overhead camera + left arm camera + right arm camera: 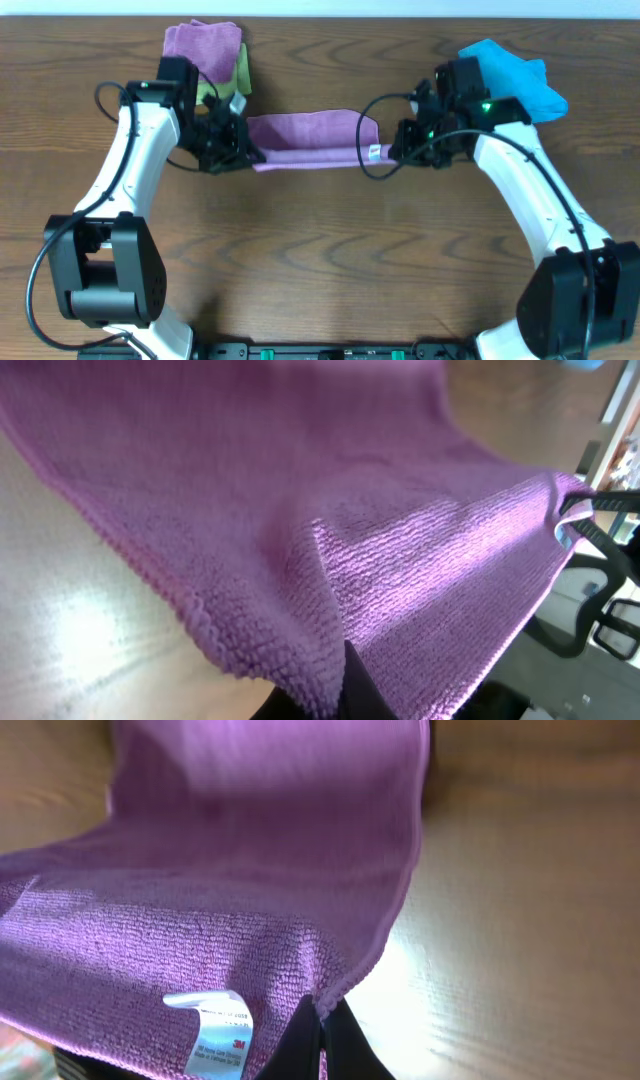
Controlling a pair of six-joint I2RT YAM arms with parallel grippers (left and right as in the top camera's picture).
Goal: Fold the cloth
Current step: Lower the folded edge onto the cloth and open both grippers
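Landmark: we placed everything against the bright blue cloth [520, 80], which lay crumpled at the far right of the brown wooden counter [320, 260].

The cloth: we saw the lilac-purple cloth [305, 138] to the left of the blue cloth and a little nearer the robot. It was stretched out sideways as a wide band, with a narrower strip along its near edge.

White tag: a small printed tag [220, 1025] hung from the cloth's hem at the end nearest the blue cloth.

Right claw: the right claw [385, 152] sat just left of the blue cloth, on its near side. In the right wrist view its two dark fingers [322, 1038] were closed together on the cloth's corner, just beside the tag.

Left claw: the left claw [250, 152] was well apart from the blue cloth, at the cloth's opposite end. It was closed on that edge. In the left wrist view the purple pile filled the picture above two dark fingers [355, 682].

Folded purple cloth: a second purple cloth [200, 45], folded small, lay far to the left of the blue cloth, about as far from the robot.

Green cloth: a yellow-green piece [241, 68] showed at the folded purple cloth's edge, on the side facing the blue cloth.
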